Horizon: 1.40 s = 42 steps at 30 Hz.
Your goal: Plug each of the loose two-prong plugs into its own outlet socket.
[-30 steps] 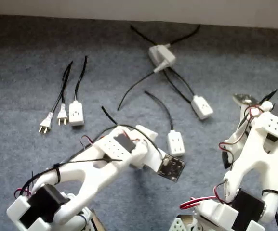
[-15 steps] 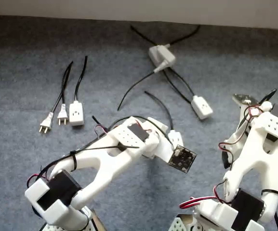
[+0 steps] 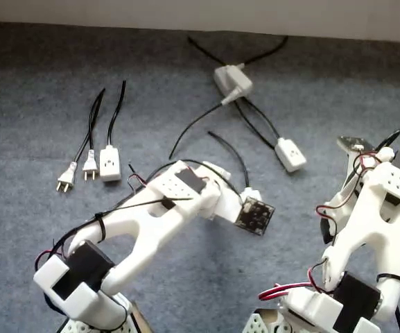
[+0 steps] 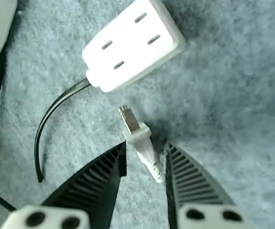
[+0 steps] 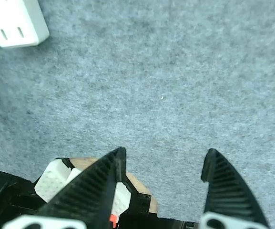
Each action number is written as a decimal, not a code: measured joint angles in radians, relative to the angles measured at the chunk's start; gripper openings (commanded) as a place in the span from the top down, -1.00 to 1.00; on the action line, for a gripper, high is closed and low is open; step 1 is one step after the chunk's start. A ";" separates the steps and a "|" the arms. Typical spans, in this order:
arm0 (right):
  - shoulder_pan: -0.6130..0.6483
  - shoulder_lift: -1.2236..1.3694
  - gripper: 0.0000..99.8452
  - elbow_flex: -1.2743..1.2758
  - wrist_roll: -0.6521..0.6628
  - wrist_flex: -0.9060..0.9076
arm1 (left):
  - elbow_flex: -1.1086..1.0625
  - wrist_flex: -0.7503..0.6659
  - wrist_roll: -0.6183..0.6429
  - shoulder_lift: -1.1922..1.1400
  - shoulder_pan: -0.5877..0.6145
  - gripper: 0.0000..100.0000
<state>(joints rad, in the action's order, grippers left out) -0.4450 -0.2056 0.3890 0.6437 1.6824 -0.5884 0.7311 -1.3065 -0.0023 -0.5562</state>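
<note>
My left gripper (image 4: 144,150) is partly open around a white two-prong plug (image 4: 139,140), whose prongs point at a white outlet socket (image 4: 132,45) just ahead on the carpet. From above, the left arm (image 3: 179,201) covers part of that socket (image 3: 251,197). Two loose plugs (image 3: 64,178) (image 3: 89,166) lie at the left beside another socket (image 3: 109,161). A further socket (image 3: 290,154) lies right of centre. My right gripper (image 5: 165,152) hangs open over bare carpet, with a socket (image 5: 13,21) far from its fingers.
A white plug-and-socket pair (image 3: 233,80) lies at the back with black cords crossing around it. The right arm (image 3: 366,208) stands upright at the right edge. Grey carpet (image 3: 40,90) covers the whole surface, and a pale wall runs along the back.
The left arm swung right and then away from the near edge, bringing its gripper up to the middle socket. The right arm stayed still.
</note>
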 measured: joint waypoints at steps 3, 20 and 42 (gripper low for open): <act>0.000 0.000 0.49 0.000 0.000 0.000 | 0.068 0.101 0.000 -0.009 0.040 0.31; 0.000 0.000 0.49 0.002 0.000 0.000 | 0.253 0.158 0.040 -0.189 0.043 0.38; 0.000 0.000 0.49 0.002 0.000 0.000 | 0.379 0.158 0.512 -0.250 0.068 0.38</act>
<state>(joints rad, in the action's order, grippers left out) -0.4450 -0.2056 0.3905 0.6437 1.6824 -0.2094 0.8892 -0.7940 -0.2524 -0.4887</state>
